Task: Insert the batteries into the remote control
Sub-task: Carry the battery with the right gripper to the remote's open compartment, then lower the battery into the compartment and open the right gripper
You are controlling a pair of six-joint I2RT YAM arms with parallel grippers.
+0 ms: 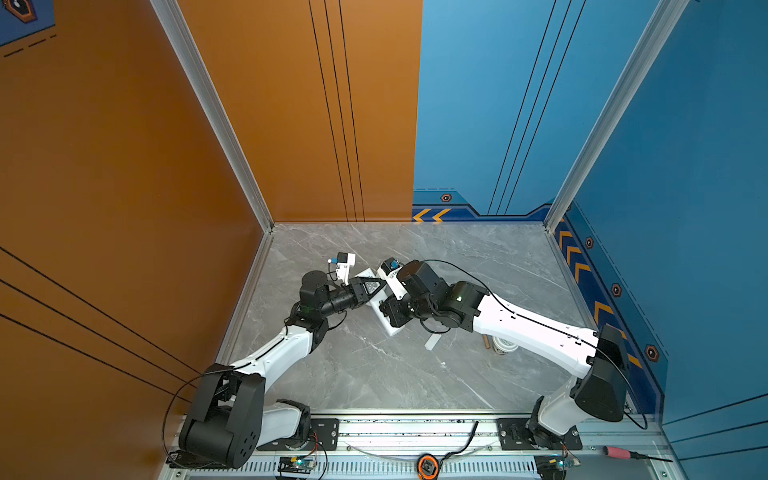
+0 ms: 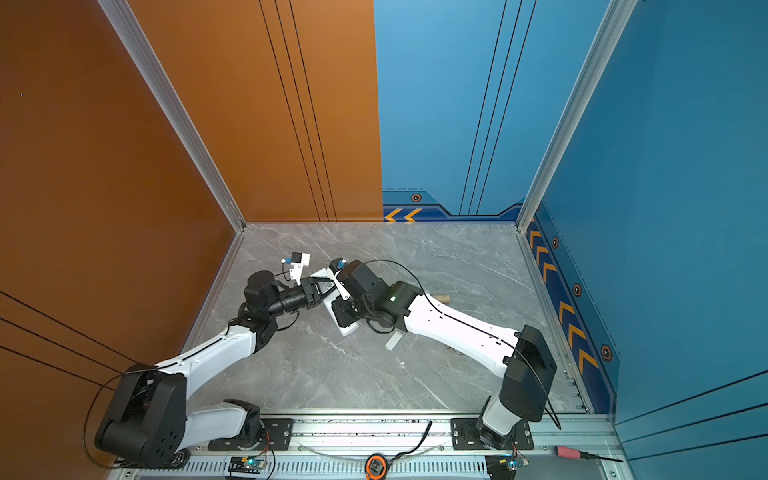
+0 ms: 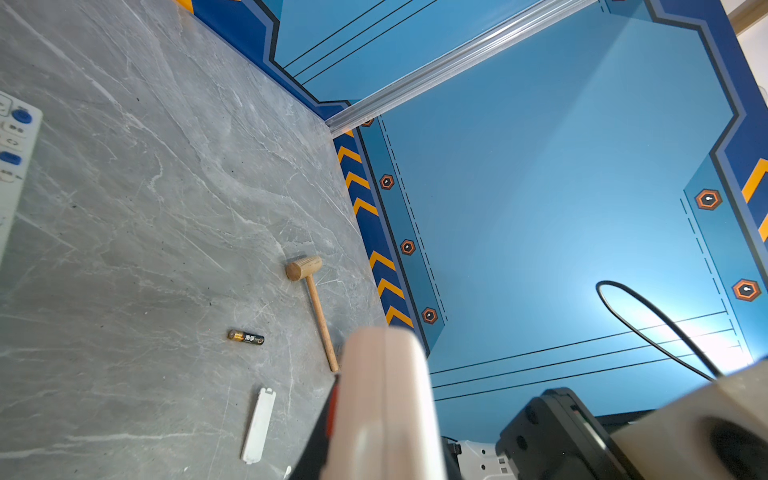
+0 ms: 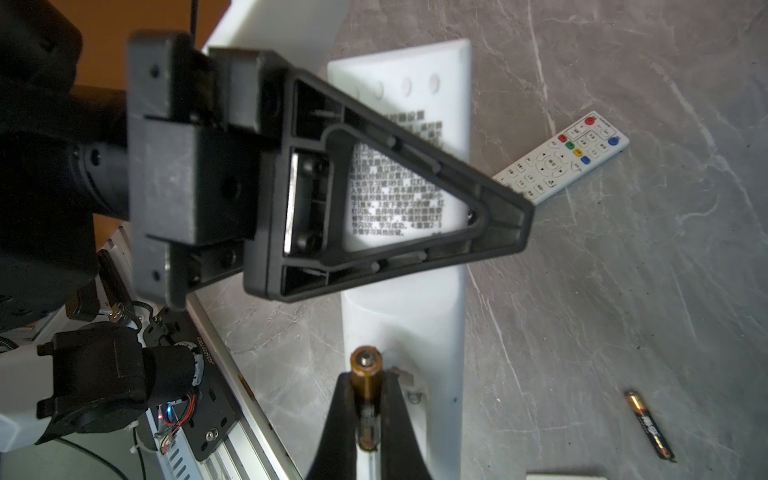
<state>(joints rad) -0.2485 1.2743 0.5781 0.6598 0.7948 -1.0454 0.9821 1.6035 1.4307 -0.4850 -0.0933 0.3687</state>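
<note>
The white remote control point(image 4: 407, 104) lies back side up, printed text showing; its lower end shows in both top views point(image 1: 390, 329) point(image 2: 347, 330). My left gripper point(image 1: 372, 286) is shut on its far part, and its triangular finger point(image 4: 415, 208) lies across the printed back. My right gripper point(image 4: 365, 382) is shut on one of the batteries point(image 4: 365, 370), gold end outward, right over the open compartment at the remote's near end. Another battery point(image 3: 246, 336) point(image 4: 650, 424) lies loose on the table.
The white battery cover point(image 3: 258, 424) point(image 1: 432, 343) lies beside the remote. A second remote point(image 4: 561, 158) with coloured buttons sits face up further off. A wooden mallet point(image 3: 316, 307) lies near the right wall, and a white cup-like object point(image 1: 505, 345) sits under the right arm.
</note>
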